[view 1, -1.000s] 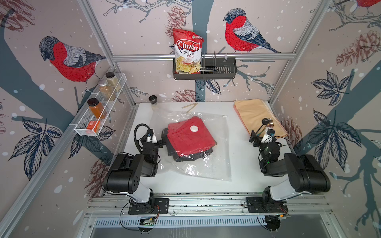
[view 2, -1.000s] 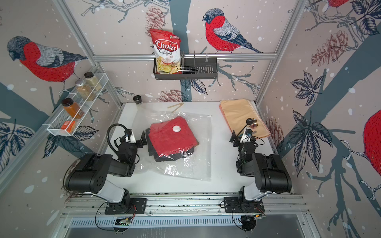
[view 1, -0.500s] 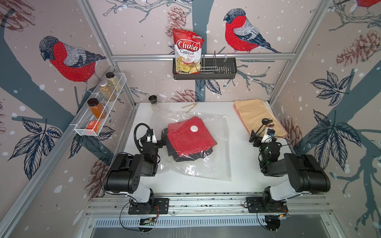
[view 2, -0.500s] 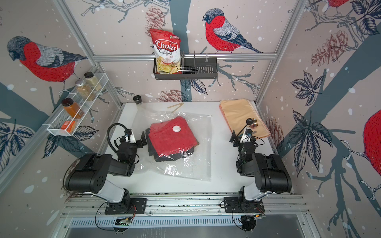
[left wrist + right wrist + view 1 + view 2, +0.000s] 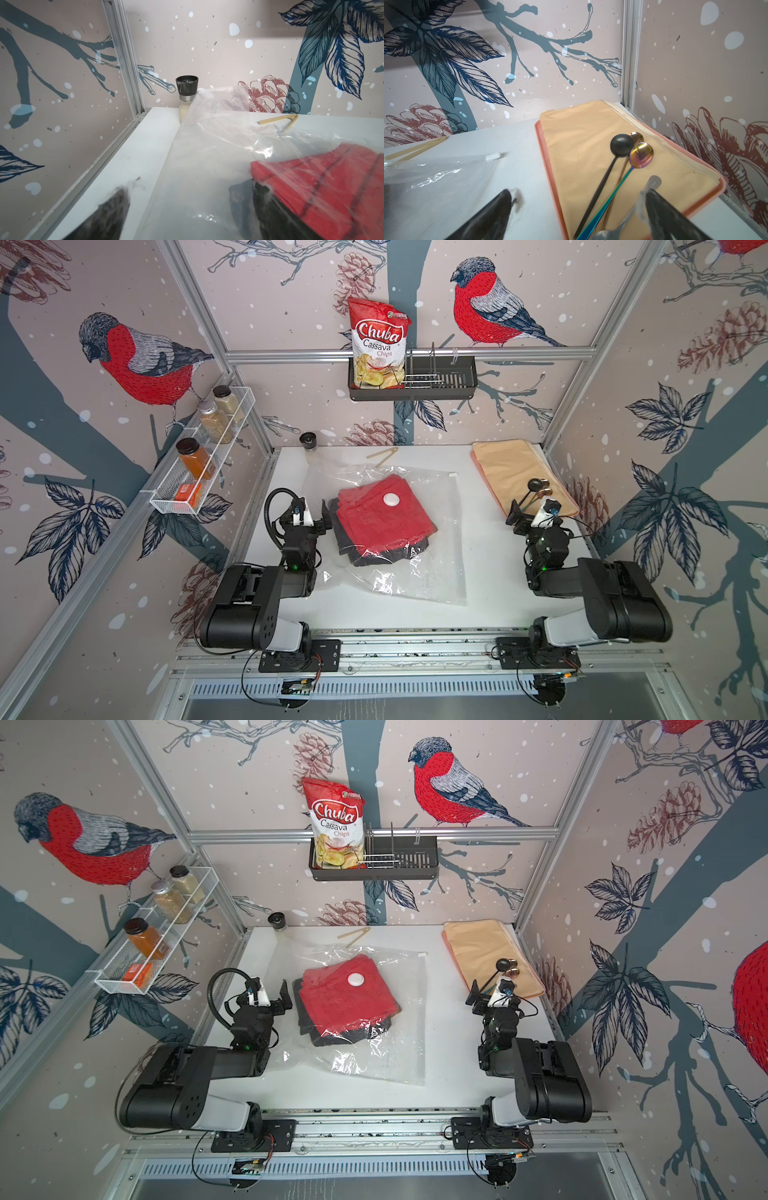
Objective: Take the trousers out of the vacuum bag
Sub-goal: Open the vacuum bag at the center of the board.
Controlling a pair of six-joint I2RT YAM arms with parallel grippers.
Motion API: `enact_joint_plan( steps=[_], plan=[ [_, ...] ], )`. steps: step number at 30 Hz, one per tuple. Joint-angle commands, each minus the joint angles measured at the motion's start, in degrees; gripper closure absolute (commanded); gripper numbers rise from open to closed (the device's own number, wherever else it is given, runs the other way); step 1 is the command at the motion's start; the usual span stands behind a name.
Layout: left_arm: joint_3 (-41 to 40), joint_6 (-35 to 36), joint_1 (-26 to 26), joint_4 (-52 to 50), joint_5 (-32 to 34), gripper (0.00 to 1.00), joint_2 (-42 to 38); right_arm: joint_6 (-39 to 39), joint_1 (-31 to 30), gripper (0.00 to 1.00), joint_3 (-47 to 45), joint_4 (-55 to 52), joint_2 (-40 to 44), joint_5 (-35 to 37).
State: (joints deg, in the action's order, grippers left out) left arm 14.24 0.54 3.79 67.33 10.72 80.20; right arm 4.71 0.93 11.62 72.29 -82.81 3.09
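— Which arm would you send in for the trousers?

— The left one. The left claw (image 5: 309, 512) sits toward the 9 o'clock side of the table (image 5: 490, 564), jaws spread wide with nothing in them. The trousers (image 5: 374, 522) lie just beside it, at its 3 o'clock, inside the vacuum bag (image 5: 432, 572) in the middle.

— And the right?

— The right claw (image 5: 532, 510) is spread and empty too, but it hangs at the near corner of the peach mat (image 5: 507, 468), by the spoons (image 5: 536, 489). The stack is well apart from it, off at its 9 o'clock, with bare plastic between.

— How does the stack lie?

— Red on top of black, under the white valve (image 5: 391, 499); a third pair I can't make out. The bag's long axis runs 12 to 6. The stack sits askew in it, roughly in the middle.

— Where's the mouth?

— The zip slider (image 5: 453, 475) is at the bag's 1 o'clock corner, so I'd guess the mouth runs along the 12 o'clock edge. Whether it's unzipped, I can't tell.
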Motion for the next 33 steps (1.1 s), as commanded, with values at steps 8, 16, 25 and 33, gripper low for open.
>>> enact_joint_plan(
  steps=[8, 16, 25, 33],
  plan=[
    [10.4, 3.5, 4.7, -19.9, 3.2, 0.03, -8.9, -3.6, -3.9, 0.00, 6.7, -15.5, 7.1, 3.9],
    [20.4, 3.2, 6.6, -36.8, -4.3, 0.04, -11.6, -4.7, -5.0, 0.00, 16.4, -32.6, 14.0, -0.2],
    [29.3, 1.6, 9.2, -50.2, -12.2, 0.04, -13.1, -1.0, -5.6, 0.03, 22.1, -44.9, 14.8, -7.0],
    [32.1, -1.1, 12.0, -54.2, -14.9, 0.04, -15.6, 0.9, -6.6, 0.04, 25.3, -50.5, 14.4, -12.5]
  ],
)
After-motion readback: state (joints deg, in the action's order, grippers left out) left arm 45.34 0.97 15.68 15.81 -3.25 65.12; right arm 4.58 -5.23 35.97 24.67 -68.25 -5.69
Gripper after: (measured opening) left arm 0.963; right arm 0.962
